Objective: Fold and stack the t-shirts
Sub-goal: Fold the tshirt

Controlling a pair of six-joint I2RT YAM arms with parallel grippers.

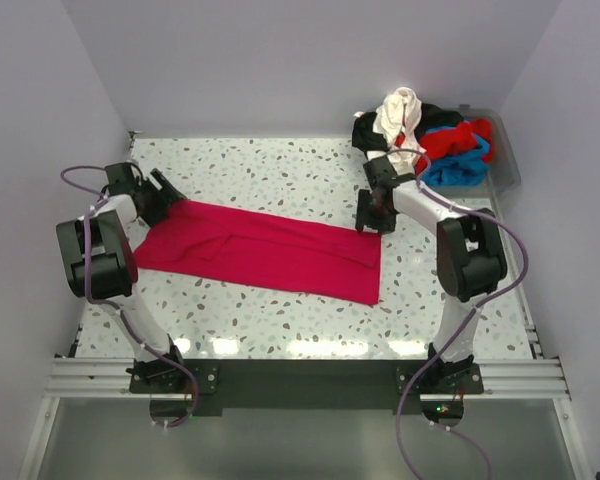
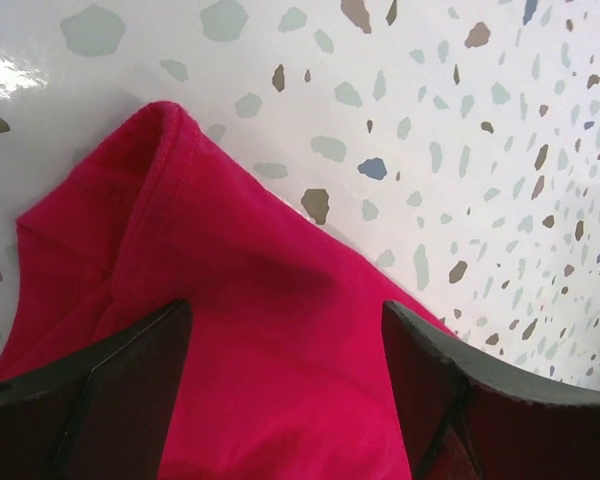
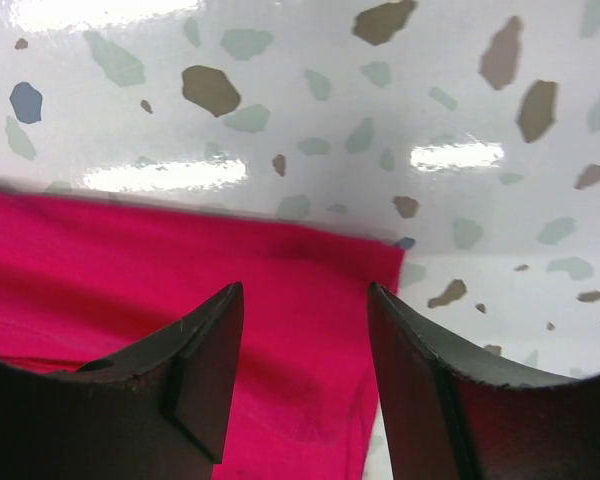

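both left claw point(image 2: 285, 312) and right claw point(image 3: 303, 296) gape open above ends of the crimson-pink t-shirt point(image 1: 270, 250).

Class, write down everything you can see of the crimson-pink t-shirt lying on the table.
The crimson-pink t-shirt looks like soft matte cloth, folded into a long narrow band lying flat on the speckled table. A stitched hem shows at its left end. The left gripper and right gripper, both open, sit over its two ends; contact is unclear.
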